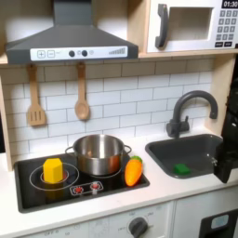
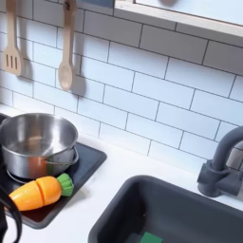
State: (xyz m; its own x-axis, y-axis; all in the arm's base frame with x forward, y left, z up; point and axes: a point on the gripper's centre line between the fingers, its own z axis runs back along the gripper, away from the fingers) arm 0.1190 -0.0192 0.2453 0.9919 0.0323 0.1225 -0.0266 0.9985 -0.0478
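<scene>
At the first exterior view's right edge, a black gripper [image 1: 227, 158] hangs over the right side of the dark sink [image 1: 164, 152]; it is cut off by the frame, so its jaws cannot be read. A small green item [image 1: 180, 168] lies on the sink floor to its left, and its edge also peeks out in the second exterior view [image 2: 147, 237]. An orange toy carrot [image 1: 134, 170] with a green top lies at the stove's right edge [image 2: 38, 192]. A steel pot [image 1: 99, 153] stands on the right burner [image 2: 33, 144]. A yellow toy [image 1: 53, 170] sits on the left burner.
A dark faucet [image 1: 189, 109] rises behind the sink [image 2: 223, 166]. A wooden spatula [image 1: 35, 98] and spoon [image 1: 82, 95] hang on the tiled wall. A range hood [image 1: 70, 37] and a microwave [image 1: 191, 25] sit above. A thin black object [image 2: 8, 223] curves at the second exterior view's bottom left.
</scene>
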